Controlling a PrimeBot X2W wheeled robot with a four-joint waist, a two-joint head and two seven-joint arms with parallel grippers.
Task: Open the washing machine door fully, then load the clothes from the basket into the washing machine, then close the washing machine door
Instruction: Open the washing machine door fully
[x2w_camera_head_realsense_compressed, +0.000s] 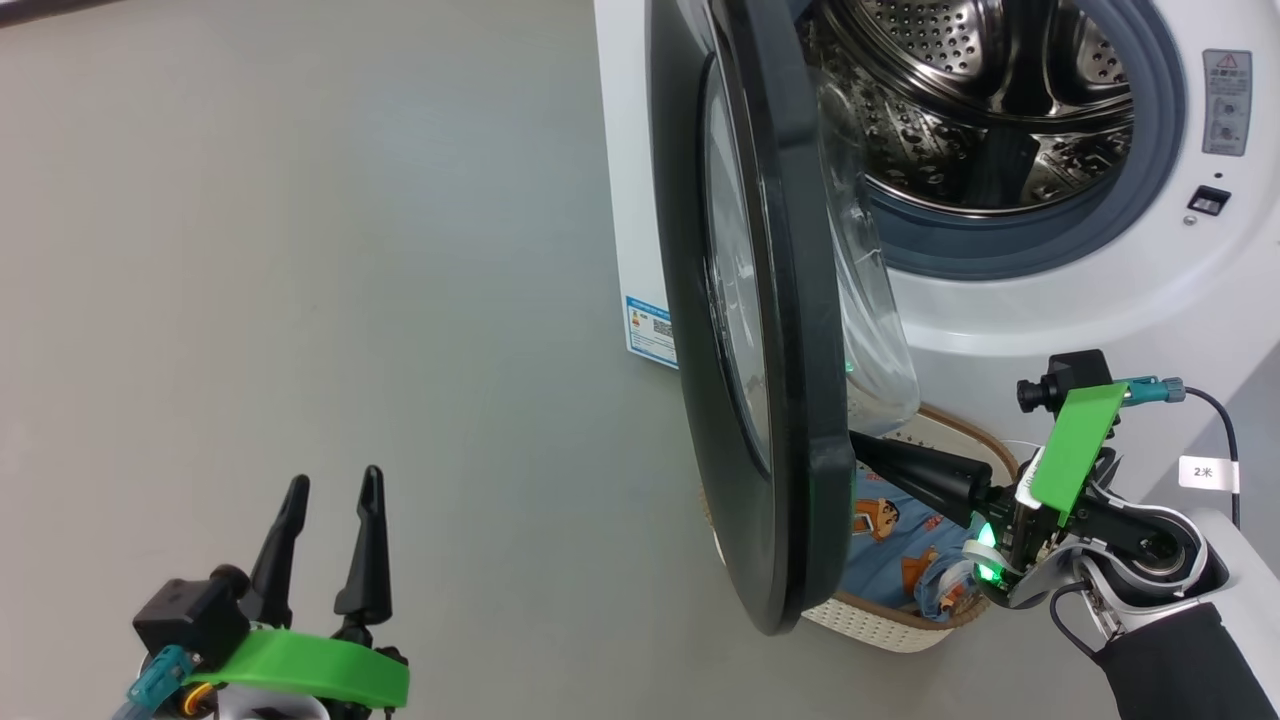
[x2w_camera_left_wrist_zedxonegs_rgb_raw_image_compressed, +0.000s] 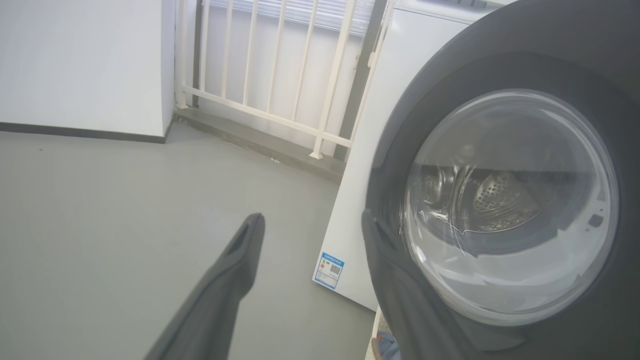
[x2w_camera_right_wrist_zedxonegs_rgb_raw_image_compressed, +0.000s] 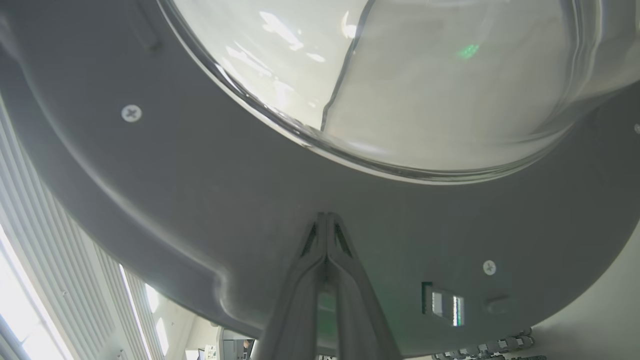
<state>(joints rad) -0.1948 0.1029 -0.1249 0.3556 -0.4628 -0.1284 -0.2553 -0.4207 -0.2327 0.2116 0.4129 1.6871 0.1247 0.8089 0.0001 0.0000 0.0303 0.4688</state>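
The washing machine (x2w_camera_head_realsense_compressed: 1100, 300) stands at the upper right with its steel drum (x2w_camera_head_realsense_compressed: 980, 100) exposed. Its door (x2w_camera_head_realsense_compressed: 790, 300) hangs partly swung out, nearly edge-on in the head view. My right gripper (x2w_camera_head_realsense_compressed: 862, 447) is shut, its tips against the door's dark grey inner face (x2w_camera_right_wrist_zedxonegs_rgb_raw_image_compressed: 200, 190) just below the glass bowl (x2w_camera_right_wrist_zedxonegs_rgb_raw_image_compressed: 400, 75); the right wrist view has the gripper (x2w_camera_right_wrist_zedxonegs_rgb_raw_image_compressed: 326, 218) touching that face. Below it the basket (x2w_camera_head_realsense_compressed: 900, 628) holds the light blue clothes (x2w_camera_head_realsense_compressed: 890, 560). My left gripper (x2w_camera_head_realsense_compressed: 333, 482) is open over bare floor at the lower left, left of the door's outer face (x2w_camera_left_wrist_zedxonegs_rgb_raw_image_compressed: 500, 200).
Grey floor (x2w_camera_head_realsense_compressed: 350, 250) stretches left of the machine. A blue label (x2w_camera_left_wrist_zedxonegs_rgb_raw_image_compressed: 330, 270) sits low on the machine's front. A white railing (x2w_camera_left_wrist_zedxonegs_rgb_raw_image_compressed: 270, 65) and a white wall (x2w_camera_left_wrist_zedxonegs_rgb_raw_image_compressed: 80, 65) stand behind. A tagged cable (x2w_camera_head_realsense_compressed: 1205, 470) runs by my right wrist.
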